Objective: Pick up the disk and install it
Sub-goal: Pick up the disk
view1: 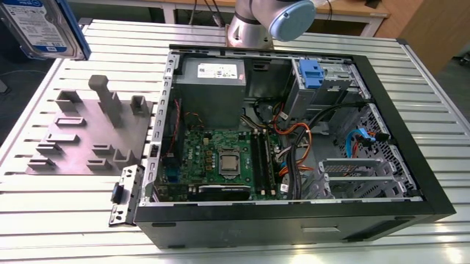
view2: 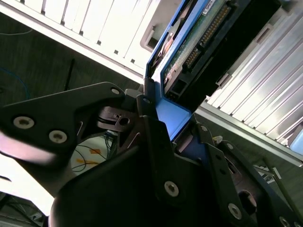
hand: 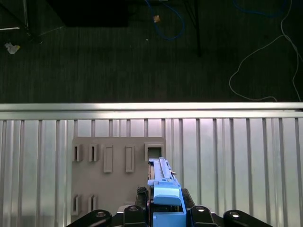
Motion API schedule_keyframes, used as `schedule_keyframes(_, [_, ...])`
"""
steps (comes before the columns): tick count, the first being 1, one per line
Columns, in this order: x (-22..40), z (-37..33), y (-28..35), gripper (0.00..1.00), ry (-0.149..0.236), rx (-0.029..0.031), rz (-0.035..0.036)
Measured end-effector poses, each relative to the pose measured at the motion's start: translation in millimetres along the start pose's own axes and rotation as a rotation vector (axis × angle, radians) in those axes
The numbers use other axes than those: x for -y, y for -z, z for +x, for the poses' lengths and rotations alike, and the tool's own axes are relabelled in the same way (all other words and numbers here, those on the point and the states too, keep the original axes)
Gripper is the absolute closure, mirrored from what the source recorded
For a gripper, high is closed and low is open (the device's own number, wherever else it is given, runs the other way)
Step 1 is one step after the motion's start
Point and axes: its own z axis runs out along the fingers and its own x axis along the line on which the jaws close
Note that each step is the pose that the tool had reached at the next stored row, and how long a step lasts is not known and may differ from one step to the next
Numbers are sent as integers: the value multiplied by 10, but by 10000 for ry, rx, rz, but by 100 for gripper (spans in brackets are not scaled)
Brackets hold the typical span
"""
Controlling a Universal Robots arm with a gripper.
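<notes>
- Pincer (view2: pixel 173 120) first: it is pinching the disk (view2: pixel 199 42) by a long side of the blue carrier, a finger on each flat side.
- Handling, as you should judge it: a stiff, dense metal body, heavy for its size, with smooth faces that could slip. The bare circuit board and connector pins in the second wrist view look fragile, so keep your hold on the carrier frame and off the board.
- Its long axis runs level across the pincer, one long side facing down toward the tabletop (hand: pixel 236 161). Its label face is turned to the exterior view.
- Below it lies the grey slotted fixture plate (hand: pixel 118 170).
- Farthest off, the open computer case (view1: pixel 294 137) sits well apart from the disk, which hangs in the exterior view's upper left corner.
</notes>
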Motion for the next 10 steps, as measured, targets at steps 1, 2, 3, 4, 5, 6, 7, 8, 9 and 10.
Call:
schedule_keyframes(1, [-1, -1, 13, 64, 0, 0, -1])
schedule_keyframes(2, [-1, -1, 27, 64, 0, 0, -1])
schedule_keyframes(3, [-2, -2, 39, 64, 0, 0, -1])
schedule_keyframes(4, [-3, -2, 50, 64, 0, 0, 0])
schedule_keyframes(5, [-3, -2, 59, 64, 0, 0, 0])
schedule_keyframes(6, [-4, -3, 67, 64, 0, 0, 0])
schedule_keyframes(7, [-4, -3, 76, 64, 0, 0, 0])
schedule_keyframes(8, [-4, -4, 87, 64, 0, 0, -1])
schedule_keyframes(9, [-5, -4, 96, 64, 0, 0, 0])
schedule_keyframes(10, [-5, -4, 103, 64, 0, 0, 0])
